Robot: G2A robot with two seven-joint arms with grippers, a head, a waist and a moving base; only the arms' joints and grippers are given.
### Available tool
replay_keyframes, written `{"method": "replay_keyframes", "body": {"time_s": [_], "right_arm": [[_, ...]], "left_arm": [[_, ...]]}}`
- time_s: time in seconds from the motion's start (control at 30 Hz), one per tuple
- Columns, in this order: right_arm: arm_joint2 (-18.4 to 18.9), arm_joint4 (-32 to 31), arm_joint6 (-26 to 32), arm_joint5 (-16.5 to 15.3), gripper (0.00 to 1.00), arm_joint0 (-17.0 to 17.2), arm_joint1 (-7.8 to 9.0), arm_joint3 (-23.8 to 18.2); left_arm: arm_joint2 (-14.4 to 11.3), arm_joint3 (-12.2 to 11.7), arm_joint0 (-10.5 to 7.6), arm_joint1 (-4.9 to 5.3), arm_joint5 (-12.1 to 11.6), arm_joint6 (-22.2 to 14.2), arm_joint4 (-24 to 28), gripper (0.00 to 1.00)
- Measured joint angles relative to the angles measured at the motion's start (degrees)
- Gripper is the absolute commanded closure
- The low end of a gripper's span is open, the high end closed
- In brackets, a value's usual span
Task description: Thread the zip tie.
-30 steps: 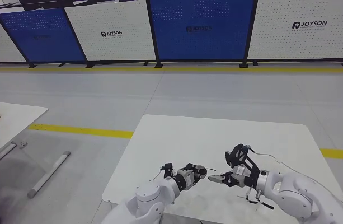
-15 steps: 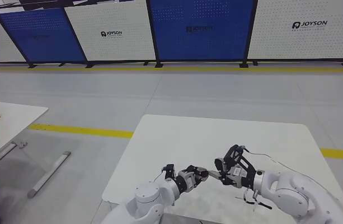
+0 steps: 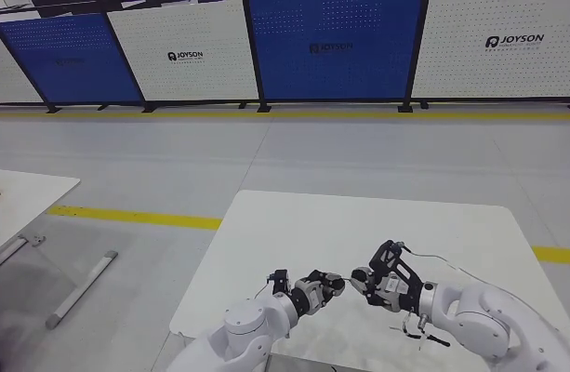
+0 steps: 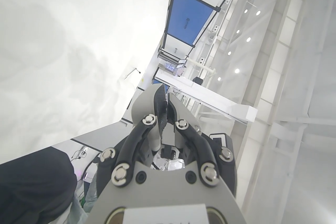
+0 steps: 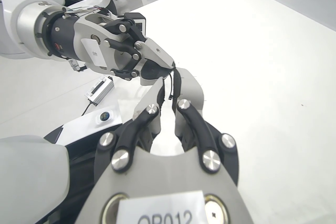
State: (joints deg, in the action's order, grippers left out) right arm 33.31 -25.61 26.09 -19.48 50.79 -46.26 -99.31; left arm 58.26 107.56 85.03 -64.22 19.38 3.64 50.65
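The zip tie (image 5: 172, 83) is a thin black strap sticking out sideways from the tip of my left gripper (image 5: 172, 67), which is shut on one end. In the left wrist view the left gripper (image 4: 164, 104) has its pads pressed together. My right gripper (image 5: 170, 88) sits just to the right of the left one, its fingers a narrow gap apart with the strap running between them. In the top view both grippers meet tip to tip over the white table (image 3: 359, 223) near its front edge, left gripper (image 3: 333, 285) and right gripper (image 3: 357, 280).
A small black cable piece (image 3: 426, 335) hangs from the right arm's wrist. A silver box with a lead (image 5: 99, 89) lies beyond the table edge. Another white table (image 3: 24, 200) stands far left.
The right gripper has moved left and slightly down toward the left gripper, so the gap between them has closed and their tips now meet. The left arm has barely shifted.
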Motion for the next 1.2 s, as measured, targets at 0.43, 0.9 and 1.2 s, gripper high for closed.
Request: {"method": "replay_keyframes", "body": {"time_s": [0.43,0.9,1.2], "right_arm": [[0.22,1.06,0.13,0.0,1.0,0.02,-0.08,0.43],[2.01,4.95,-1.23,0.01,1.0,1.72,-0.21,1.94],[3.9,26.81,11.53,0.0,1.0,1.39,-1.16,6.94]], "left_arm": [[-0.25,-0.5,-0.13,-0.2,0.11,-0.25,-0.22,0.0],[-1.18,-1.95,-0.02,-0.32,-5.35,-0.95,-5.83,0.0],[-1.85,-3.8,1.08,-0.18,-16.33,-5.9,-16.06,0.0]]}}
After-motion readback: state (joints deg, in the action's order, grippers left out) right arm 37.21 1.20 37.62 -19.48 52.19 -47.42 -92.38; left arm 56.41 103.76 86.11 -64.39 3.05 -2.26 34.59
